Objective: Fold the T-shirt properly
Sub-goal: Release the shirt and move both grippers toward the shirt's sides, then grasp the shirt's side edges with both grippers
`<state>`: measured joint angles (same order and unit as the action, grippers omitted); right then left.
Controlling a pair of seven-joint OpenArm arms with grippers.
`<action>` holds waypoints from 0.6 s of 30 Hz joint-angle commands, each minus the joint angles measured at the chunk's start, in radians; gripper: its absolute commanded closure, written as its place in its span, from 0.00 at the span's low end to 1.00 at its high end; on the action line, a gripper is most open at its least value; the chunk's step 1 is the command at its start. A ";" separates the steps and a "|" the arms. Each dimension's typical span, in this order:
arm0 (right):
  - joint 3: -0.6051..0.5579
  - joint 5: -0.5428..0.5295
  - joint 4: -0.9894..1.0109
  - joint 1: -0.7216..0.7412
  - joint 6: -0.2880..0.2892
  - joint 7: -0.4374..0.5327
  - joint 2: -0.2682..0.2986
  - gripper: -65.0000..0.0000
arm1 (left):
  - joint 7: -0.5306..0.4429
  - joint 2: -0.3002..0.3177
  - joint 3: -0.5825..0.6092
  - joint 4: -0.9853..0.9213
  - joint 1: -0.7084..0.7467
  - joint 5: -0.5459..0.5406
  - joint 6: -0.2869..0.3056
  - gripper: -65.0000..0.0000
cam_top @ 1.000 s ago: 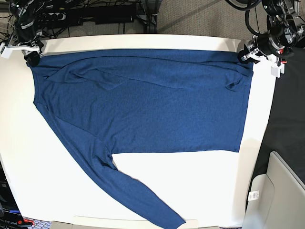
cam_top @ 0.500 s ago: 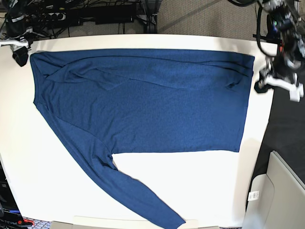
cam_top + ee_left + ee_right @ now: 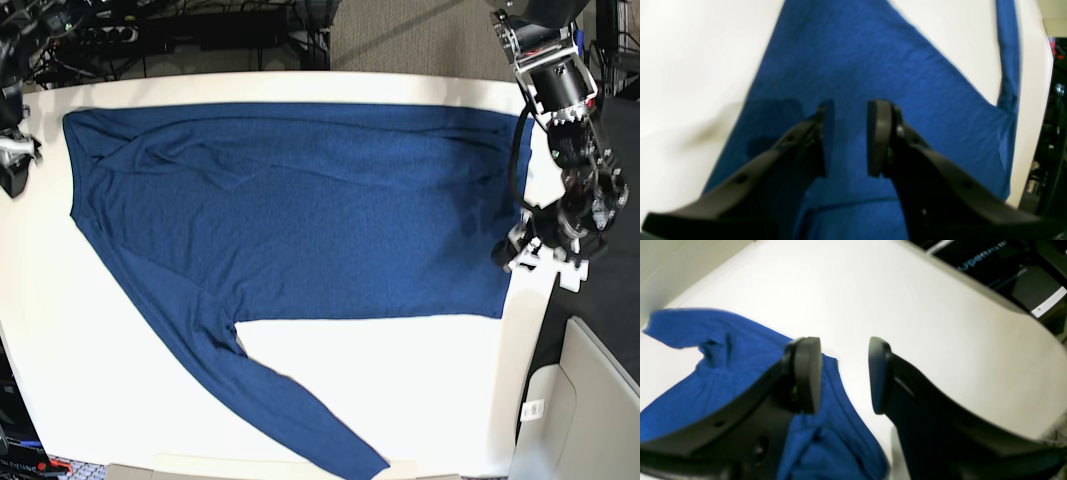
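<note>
T-shirt (image 3: 300, 210) is lying flat on desk (image 3: 400, 390), long way 9 to 3. Left claw (image 3: 522, 250) is hovering at 3 hem, nearer; right claw (image 3: 843, 373) at 9. Both spread, pinching nothing.

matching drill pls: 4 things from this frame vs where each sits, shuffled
Things:
1. T-shirt
2. left gripper
3. right gripper
4. loose sleeve

Places in the base view:
A. at the table's left edge, off the cloth
B. spread flat across the table
C. by the shirt's right edge
D. trailing to the near table edge

Pairs: 1-B, 2-C, 3-A, 4-D
</note>
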<state>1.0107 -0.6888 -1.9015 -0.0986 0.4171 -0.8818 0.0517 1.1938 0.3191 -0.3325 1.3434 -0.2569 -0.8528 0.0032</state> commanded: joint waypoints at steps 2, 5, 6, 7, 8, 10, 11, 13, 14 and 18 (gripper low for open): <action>-0.045 0.022 0.029 0.059 0.013 0.028 0.018 0.63 | -0.052 0.028 0.019 -0.022 -0.052 -0.016 0.002 0.74; -0.099 0.070 0.122 0.129 0.082 0.029 0.037 0.63 | -0.142 0.035 0.074 -0.075 -0.072 -0.015 0.002 0.73; -0.112 0.082 0.156 0.153 0.098 0.029 0.038 0.63 | -0.173 0.050 0.091 -0.089 -0.075 -0.015 0.002 0.71; -0.123 0.091 0.185 0.181 0.105 0.029 0.041 0.63 | -0.197 0.059 0.111 -0.100 -0.081 -0.015 0.002 0.68; -0.129 0.100 0.213 0.201 0.107 0.029 0.043 0.63 | -0.226 0.064 0.135 -0.112 -0.088 -0.015 0.002 0.66; -0.157 0.126 0.262 0.257 0.111 0.029 0.061 0.63 | -0.294 0.064 0.163 -0.134 -0.092 -0.015 0.002 0.60; -0.178 0.142 0.294 0.284 0.111 0.029 0.069 0.63 | -0.329 0.064 0.168 -0.141 -0.092 -0.015 0.002 0.58; -0.207 0.165 0.346 0.337 0.111 0.029 0.083 0.63 | -0.394 0.064 0.186 -0.163 -0.094 0.005 0.002 0.55; -0.220 0.171 0.366 0.357 0.113 0.029 0.087 0.63 | -0.420 0.064 0.198 -0.172 -0.094 0.020 0.002 0.55; -0.263 0.197 0.446 0.434 0.113 0.029 0.103 0.63 | -0.484 0.062 0.252 -0.247 -0.135 0.070 0.002 0.55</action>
<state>0.7506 -0.4774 -1.4406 0.3092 0.5240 -0.8772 0.1329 0.7380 0.3656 -0.0780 1.0740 -0.3504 -0.7723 -0.0040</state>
